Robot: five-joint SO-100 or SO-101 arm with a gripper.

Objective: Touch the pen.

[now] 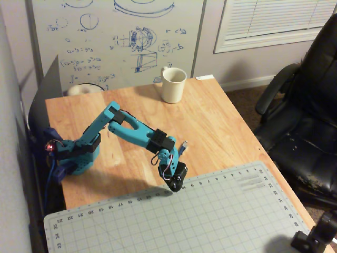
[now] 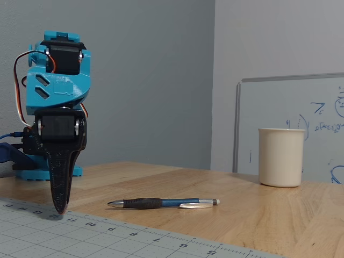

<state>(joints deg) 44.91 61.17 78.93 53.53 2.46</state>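
While the arm (image 1: 131, 132) bends low over the desk (image 1: 221, 126), we see its dark fingers (image 2: 60, 207) pressed together, holding nothing, with the tip down on the mat (image 1: 210, 221) edge. In the fixed view the pen (image 2: 161, 203) lies flat on the wood, near the fingers but not touching. A mug (image 2: 280, 157) stands farther back.

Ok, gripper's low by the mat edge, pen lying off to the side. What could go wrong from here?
1. In the fixed view the gripper tip sits at or on the cutting mat near its edge. Sweeping sideways at this height could snag that edge or drag the mat.
2. The pen lies loose on the bare wooden table. A firm contact would likely roll or skid it.
3. In the overhead view the arm hides most of the pen, so aiming from there is unreliable.
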